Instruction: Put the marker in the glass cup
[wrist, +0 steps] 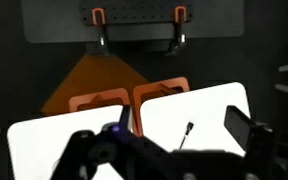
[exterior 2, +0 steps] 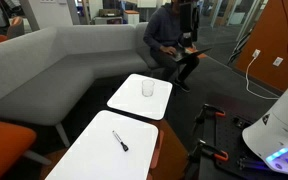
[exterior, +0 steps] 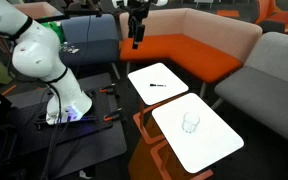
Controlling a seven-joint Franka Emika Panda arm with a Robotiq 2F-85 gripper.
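Your hand (wrist: 162,145), jaws wide apart, empty and raised.
You see the marker (wrist: 186,135) lying flat on one white worktop (exterior 2: 84,155); the glass cup (exterior 2: 147,88) stands on the adjoining worktop (exterior 2: 129,100).

This looks like an office lounge or shared break-out area where robot work also takes place. Long upholstered sofas, one grey sofa (exterior 2: 44,70) and one orange sofa (exterior: 189,50), wrap around two small white side tables (exterior 2: 134,100). At the far end a person (exterior 2: 172,35) sits on the grey sofa, bent over something on the lap, with glass partitions (exterior 2: 224,12) behind. Near the seating, a white robot arm (exterior: 44,60) stands on a dark base fixed with clamps (exterior 2: 219,155).
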